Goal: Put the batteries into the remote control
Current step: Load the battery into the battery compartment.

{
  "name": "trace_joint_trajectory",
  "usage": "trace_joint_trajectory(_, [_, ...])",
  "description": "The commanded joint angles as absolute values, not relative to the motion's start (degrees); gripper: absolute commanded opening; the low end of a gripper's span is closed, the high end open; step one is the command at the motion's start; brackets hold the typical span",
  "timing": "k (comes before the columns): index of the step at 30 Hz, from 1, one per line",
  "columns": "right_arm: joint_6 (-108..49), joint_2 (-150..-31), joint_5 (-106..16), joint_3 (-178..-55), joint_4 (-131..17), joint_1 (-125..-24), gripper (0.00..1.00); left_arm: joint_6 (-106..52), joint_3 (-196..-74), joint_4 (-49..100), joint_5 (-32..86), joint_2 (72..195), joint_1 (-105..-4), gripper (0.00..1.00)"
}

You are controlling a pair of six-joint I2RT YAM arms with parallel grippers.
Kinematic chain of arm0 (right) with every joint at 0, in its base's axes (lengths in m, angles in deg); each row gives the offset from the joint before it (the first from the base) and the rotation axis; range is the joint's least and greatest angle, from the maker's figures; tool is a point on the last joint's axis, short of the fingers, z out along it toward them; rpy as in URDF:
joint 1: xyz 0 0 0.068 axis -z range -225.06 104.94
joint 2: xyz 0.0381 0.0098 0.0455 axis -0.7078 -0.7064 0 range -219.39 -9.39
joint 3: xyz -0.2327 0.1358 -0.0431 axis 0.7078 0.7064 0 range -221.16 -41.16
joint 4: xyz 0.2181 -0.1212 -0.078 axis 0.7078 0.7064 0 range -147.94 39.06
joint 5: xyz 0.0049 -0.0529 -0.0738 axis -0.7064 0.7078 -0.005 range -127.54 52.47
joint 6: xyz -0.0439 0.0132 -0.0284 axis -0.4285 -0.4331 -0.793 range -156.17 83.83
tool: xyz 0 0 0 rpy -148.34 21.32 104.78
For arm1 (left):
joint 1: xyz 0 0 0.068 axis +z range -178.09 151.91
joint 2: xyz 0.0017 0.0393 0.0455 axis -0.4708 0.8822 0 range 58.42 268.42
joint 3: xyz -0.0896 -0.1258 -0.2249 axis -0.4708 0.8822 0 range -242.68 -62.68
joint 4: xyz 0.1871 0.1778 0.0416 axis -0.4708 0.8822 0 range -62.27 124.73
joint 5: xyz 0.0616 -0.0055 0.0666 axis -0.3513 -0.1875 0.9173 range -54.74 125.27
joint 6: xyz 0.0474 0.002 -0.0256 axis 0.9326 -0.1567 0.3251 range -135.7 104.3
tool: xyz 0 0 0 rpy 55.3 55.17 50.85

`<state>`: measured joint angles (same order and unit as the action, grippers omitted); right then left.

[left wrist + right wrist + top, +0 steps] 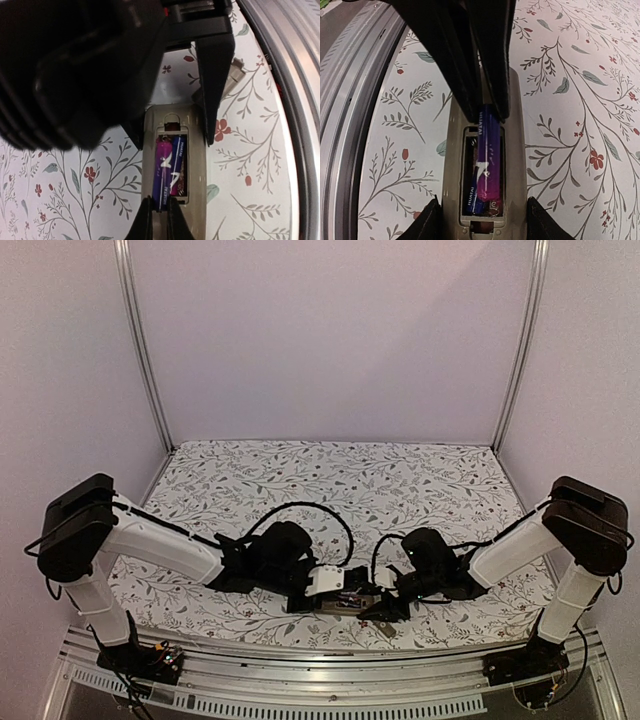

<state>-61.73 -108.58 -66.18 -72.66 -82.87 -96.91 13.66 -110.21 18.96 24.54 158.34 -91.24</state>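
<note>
The remote control (345,603) lies back-up near the table's front edge, with its battery recess open. My right gripper (482,220) is shut on the remote (517,150), one finger on each long side. It shows from the other end in the left wrist view (197,165). My left gripper (160,202) is shut on the end of a purple-blue battery (164,172). This battery is tilted, its far end down in the recess. The other battery (178,155), blue, lies flat in the recess beside it. In the right wrist view the held battery (488,150) slants over the lying one (471,196).
A small tan-grey cover piece (234,80) lies on the floral cloth beside the remote, in front of my right gripper. The metal rail of the table's front edge (295,100) runs close by, also in the right wrist view (350,100). Both arms meet at the front centre (360,595).
</note>
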Motion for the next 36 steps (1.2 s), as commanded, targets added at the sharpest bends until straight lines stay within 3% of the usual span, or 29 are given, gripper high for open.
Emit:
trace_joint_trajectory(1, [-61.7, -109.5, -65.1, -72.8, -84.3, -97.5, 0.37, 14.4, -113.0, 23.1, 27.2, 159.4, -93.0, 0.00])
trace_joint_trajectory(19, [-60.8, -108.1, -64.3, -72.7, -84.0, -97.6, 0.37, 17.4, -120.1, 35.8, 46.5, 161.9, -98.4, 0.00])
trace_joint_trajectory(36, [-60.7, -107.4, -64.3, -71.6, -85.1, -97.7, 0.36, 18.9, -121.0, 39.8, 43.6, 162.1, -100.1, 0.00])
